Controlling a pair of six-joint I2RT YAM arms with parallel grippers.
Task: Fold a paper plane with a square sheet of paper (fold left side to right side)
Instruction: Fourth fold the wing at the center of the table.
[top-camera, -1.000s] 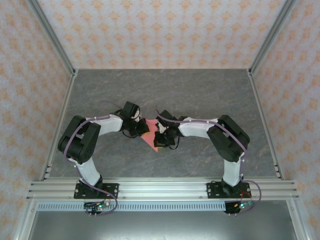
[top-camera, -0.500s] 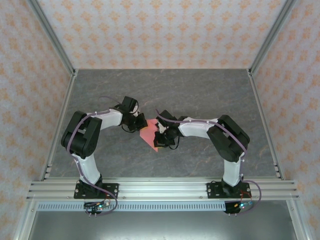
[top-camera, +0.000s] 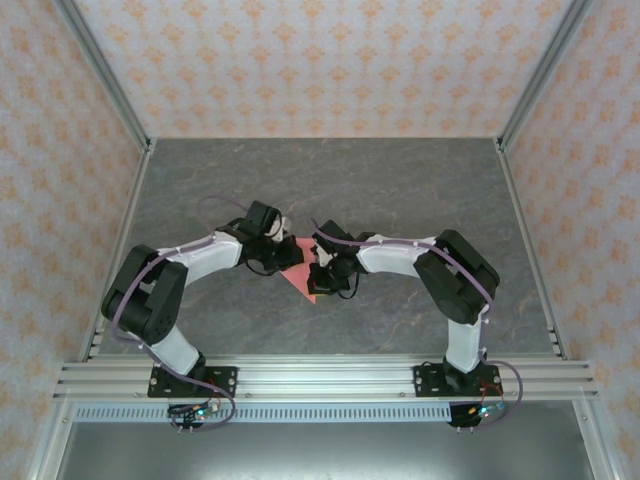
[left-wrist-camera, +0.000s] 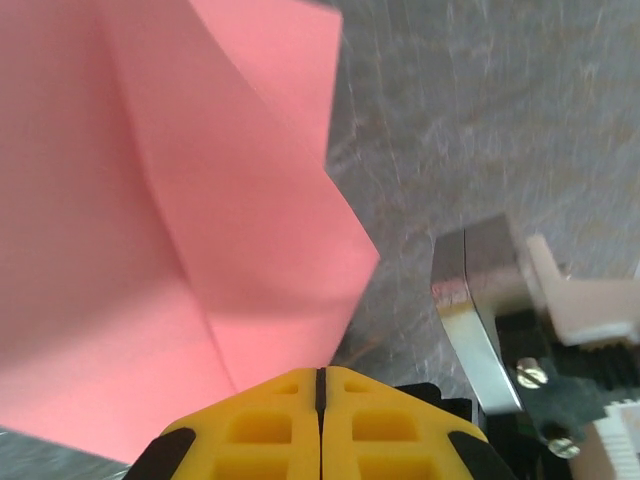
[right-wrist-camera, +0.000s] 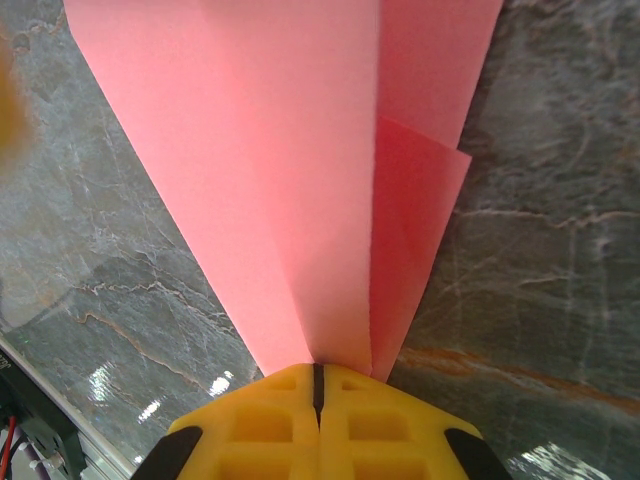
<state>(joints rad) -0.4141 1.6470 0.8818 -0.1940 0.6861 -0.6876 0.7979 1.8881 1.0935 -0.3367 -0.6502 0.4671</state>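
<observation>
Grey stone-patterned table (top-camera: 400, 190) holds the creased pink paper (top-camera: 301, 276) at its middle; the left gripper (top-camera: 281, 254) meets the paper's left edge, the right gripper (top-camera: 322, 272) its right edge, both with jaws together.

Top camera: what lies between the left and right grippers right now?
The folded salmon-pink paper, on the grey table, fills the gap between the left gripper and the right gripper; the top view shows it.

Table (top-camera: 400, 190): far half and right side margin open for passage. Centre: left gripper (top-camera: 284, 247) and right gripper (top-camera: 320, 264) crowd the paper (top-camera: 300, 277) from either side. Patterned walls (top-camera: 320, 60) close three sides.
</observation>
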